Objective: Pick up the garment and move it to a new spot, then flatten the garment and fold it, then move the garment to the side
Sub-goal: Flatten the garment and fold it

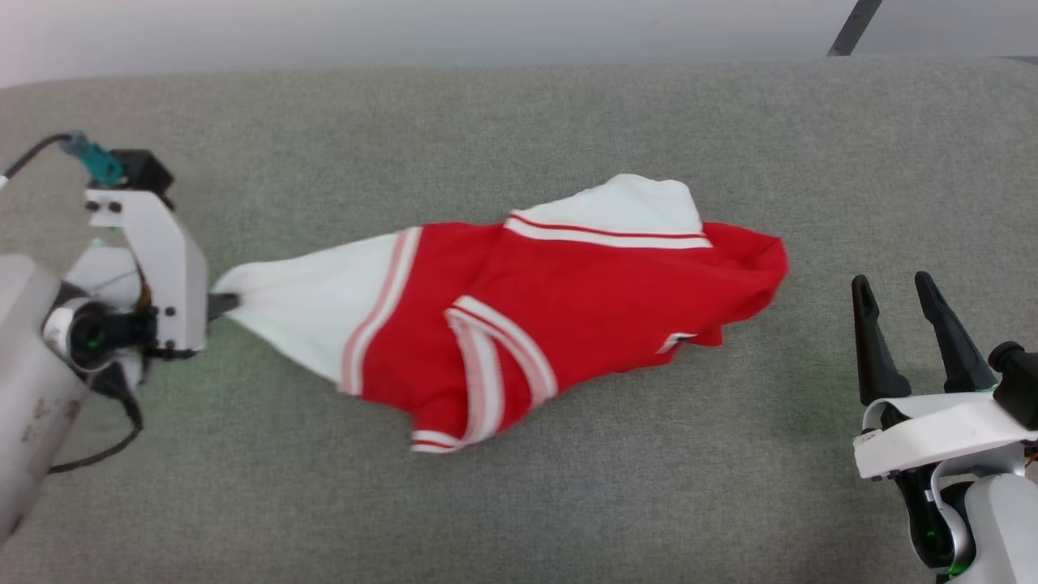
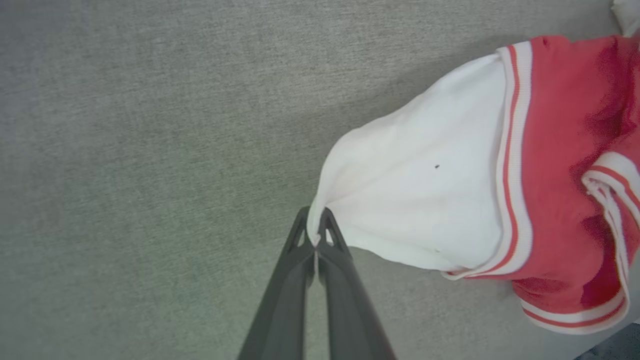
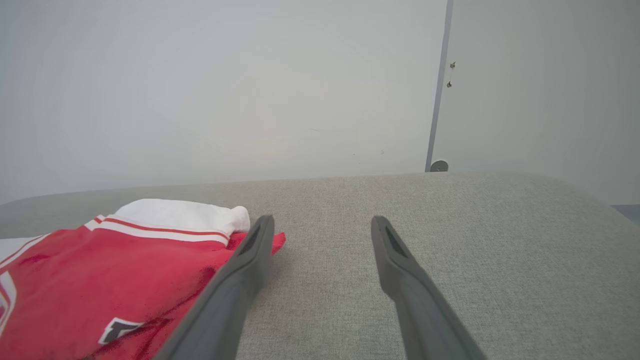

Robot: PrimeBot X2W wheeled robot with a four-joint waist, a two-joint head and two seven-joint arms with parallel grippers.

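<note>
left gripper (image 2: 315, 222) tight on soft white corner of rumpled red garment (image 1: 584, 308)

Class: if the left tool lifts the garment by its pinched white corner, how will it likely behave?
Probably floppy: the garment lies in soft rumpled folds. It would likely hang and trail, since the left tool pinches only one white corner.

Red shirt (image 1: 584, 316) with white, stripe-trimmed sleeves lies rumpled before me, one sleeve stretched taut to my left.
</note>
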